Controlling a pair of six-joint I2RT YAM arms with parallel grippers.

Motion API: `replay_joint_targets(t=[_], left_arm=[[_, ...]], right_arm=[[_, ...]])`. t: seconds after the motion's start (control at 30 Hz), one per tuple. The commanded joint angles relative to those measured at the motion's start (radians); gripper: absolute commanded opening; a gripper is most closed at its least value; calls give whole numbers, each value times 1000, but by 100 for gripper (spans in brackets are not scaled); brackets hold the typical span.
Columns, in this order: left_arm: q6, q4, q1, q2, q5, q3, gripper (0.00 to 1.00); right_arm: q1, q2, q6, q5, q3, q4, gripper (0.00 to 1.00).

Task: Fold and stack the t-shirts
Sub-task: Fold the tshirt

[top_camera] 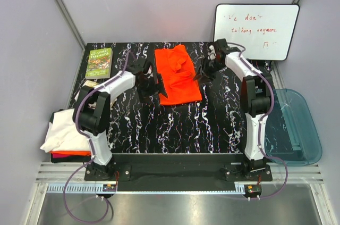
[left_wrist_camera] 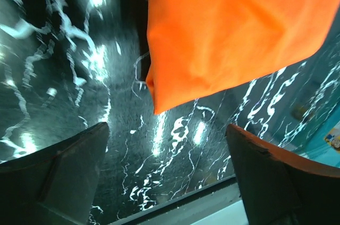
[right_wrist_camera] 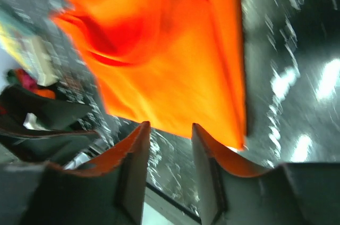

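Near tabletop (top_camera: 186, 126) open; orange t-shirt (top_camera: 177, 75) blocks centre; book (top_camera: 99, 63) far-left corner.

At least four t-shirts (top_camera: 177, 76), one book (top_camera: 99, 63), one tub (top_camera: 297, 129)

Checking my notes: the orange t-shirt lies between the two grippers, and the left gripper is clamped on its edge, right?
No: the left gripper is open, clear of the orange t-shirt, as the left wrist view shows. The rest is right.
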Motion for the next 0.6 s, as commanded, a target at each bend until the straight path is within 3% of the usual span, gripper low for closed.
replay_joint_targets(t=[0.0, 0.13, 0.23, 0.27, 0.37, 0.57], left_arm=[[-51, 126, -30, 18, 61, -42, 89], [-71, 170, -49, 61, 89, -39, 78], [-64, 177, -53, 102, 90, -11, 48], [-65, 177, -53, 122, 90, -4, 30], [-65, 177, -53, 151, 92, 30, 0], [-60, 177, -53, 167, 84, 35, 0]], right_arm=[[-4, -57, -16, 45, -145, -4, 42], [-4, -49, -13, 39, -218, 8, 41], [-2, -39, -12, 45, -232, 10, 41], [-2, -39, -10, 51, -235, 7, 42], [-2, -46, -10, 68, -241, 8, 43], [-2, -102, -12, 92, -271, -1, 43]])
